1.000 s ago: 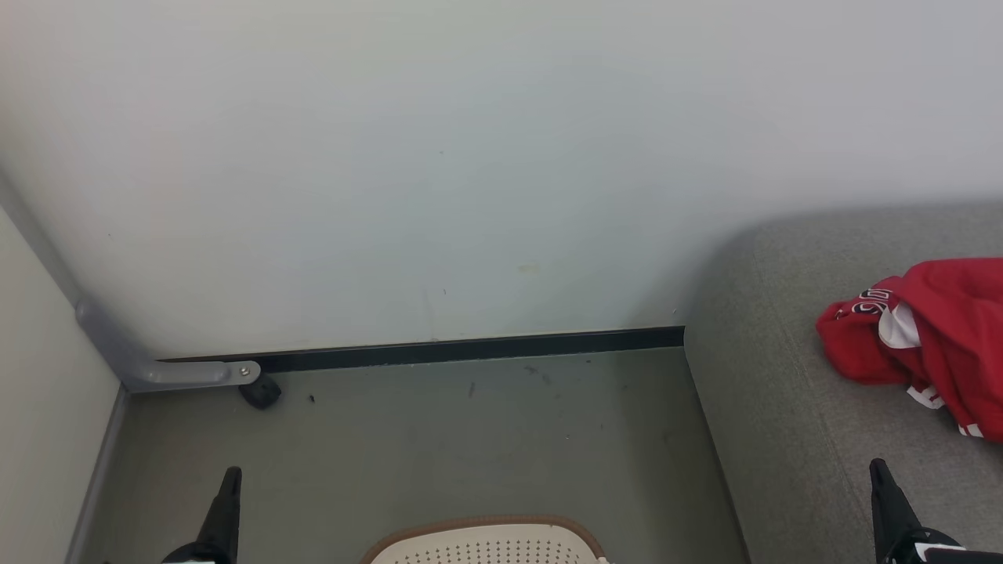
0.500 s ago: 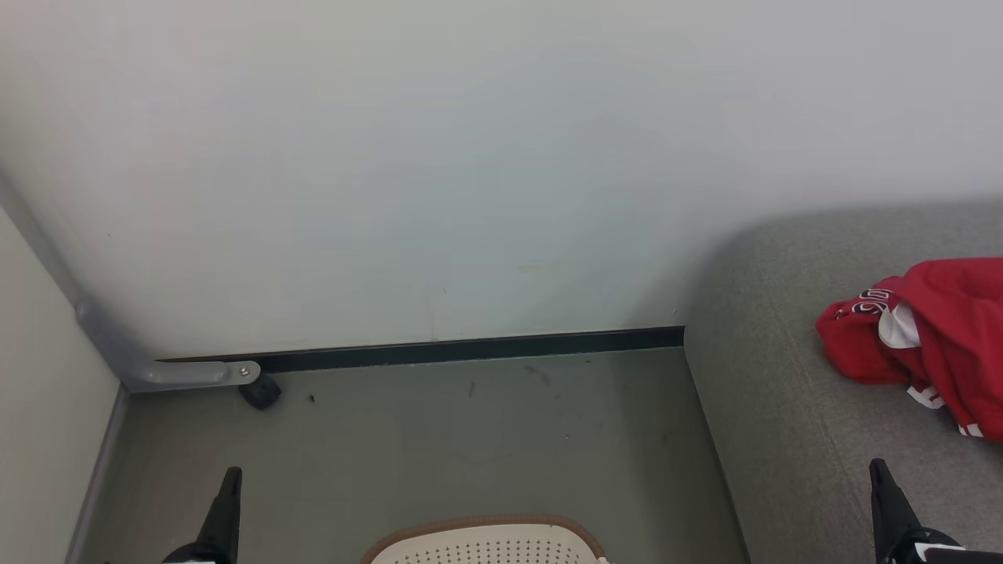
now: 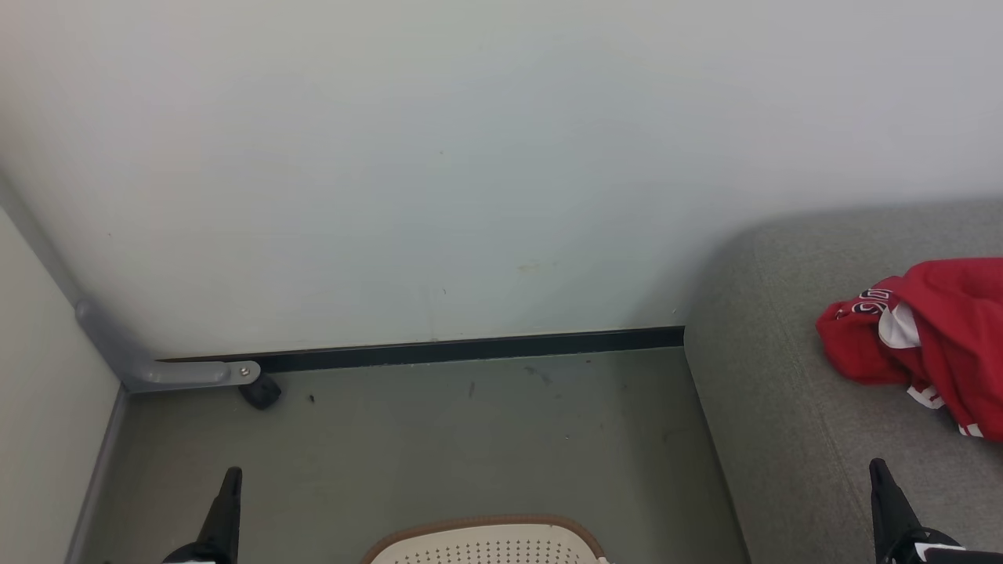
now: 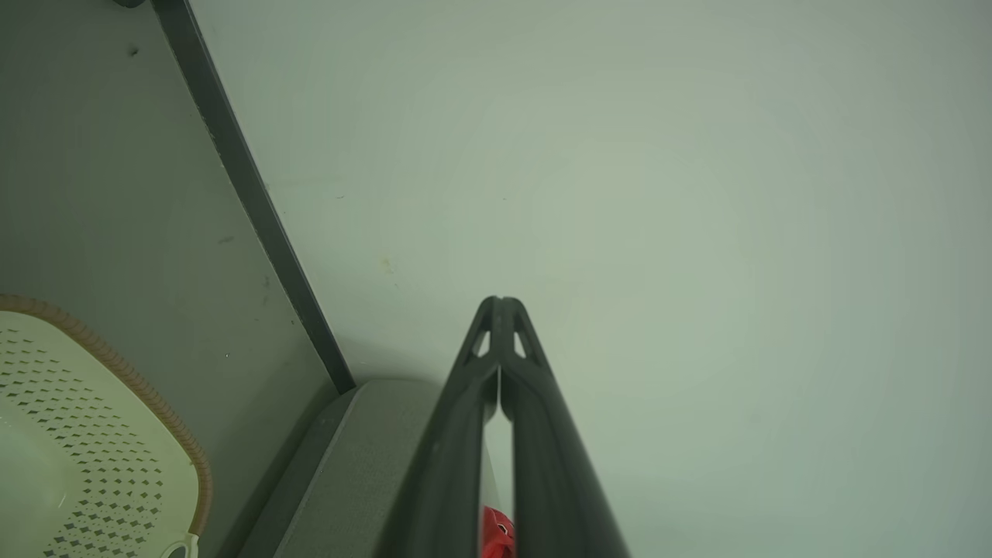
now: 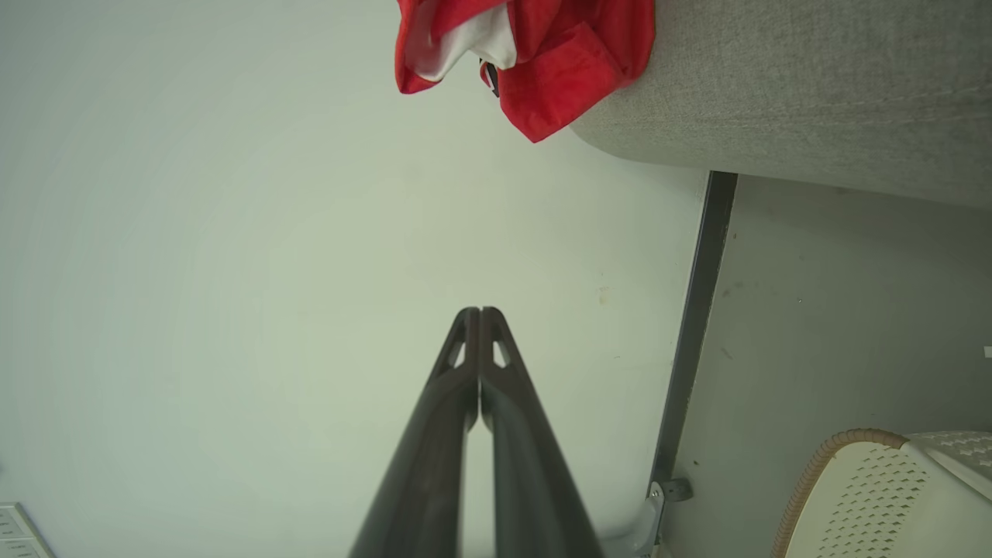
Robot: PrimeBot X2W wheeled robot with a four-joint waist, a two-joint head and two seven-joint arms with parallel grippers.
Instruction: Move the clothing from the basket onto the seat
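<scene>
Red clothing (image 3: 928, 345) with white panels and dark lettering lies crumpled on the grey seat (image 3: 783, 407) at the right; the right wrist view has the clothing (image 5: 542, 54) on the seat (image 5: 814, 85) too. The cream basket (image 3: 486, 542) with its brown rim sits on the floor at the bottom centre, and its perforated wall (image 4: 77, 434) shows nothing inside from here. My left gripper (image 3: 229, 479) is low at the left and my right gripper (image 3: 878, 470) low at the right, over the seat's front. Both are shut, fingertips (image 4: 500, 304) (image 5: 479, 314) touching, with nothing held.
A pale wall (image 3: 439, 157) with a dark baseboard (image 3: 470, 347) stands straight ahead. A grey bracket (image 3: 164, 372) with a small black wheel (image 3: 260, 390) sits at the left floor corner. Grey floor (image 3: 439, 439) lies between the basket and the wall.
</scene>
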